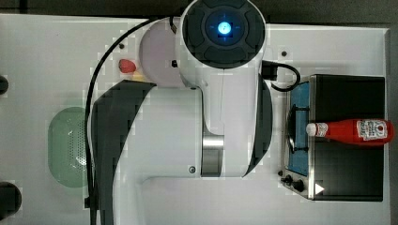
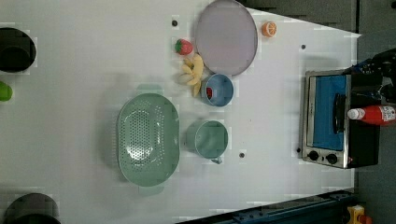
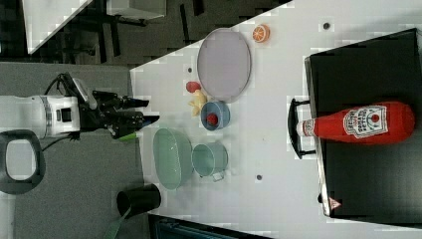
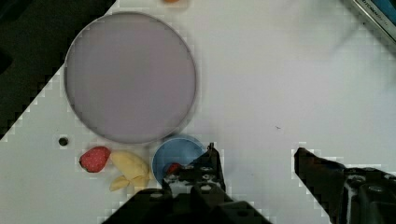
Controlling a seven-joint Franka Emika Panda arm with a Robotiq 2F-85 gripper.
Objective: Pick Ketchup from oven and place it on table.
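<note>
The Ketchup [image 1: 349, 131] [image 2: 373, 115] [image 3: 358, 123], a red bottle with a white cap, lies on its side on the flat black roof of the oven [image 1: 347, 173] [image 2: 327, 116] [image 3: 368, 59]. Its cap pokes out over the door handle. The oven stands on the white table [image 1: 47, 56] [image 2: 70, 70] [image 3: 278, 149] [image 4: 280, 84] with its blue glass door closed. My gripper [image 3: 153, 111] [image 4: 256, 149] hangs high, far from the oven, open with nothing between its fingers. In the wrist view it looks down on the table beside the blue bowl [image 4: 175, 158].
A purple plate [image 2: 226, 37], strawberry [image 2: 184, 46], bananas [image 2: 194, 74], blue bowl [image 2: 217, 89], teal cup [image 2: 210, 139], green colander [image 2: 147, 139] and orange half [image 2: 269, 29] sit mid-table. Black cups [image 2: 16, 49] stand at the left view's left edge. My arm [image 1: 220, 93] spans the top view's middle.
</note>
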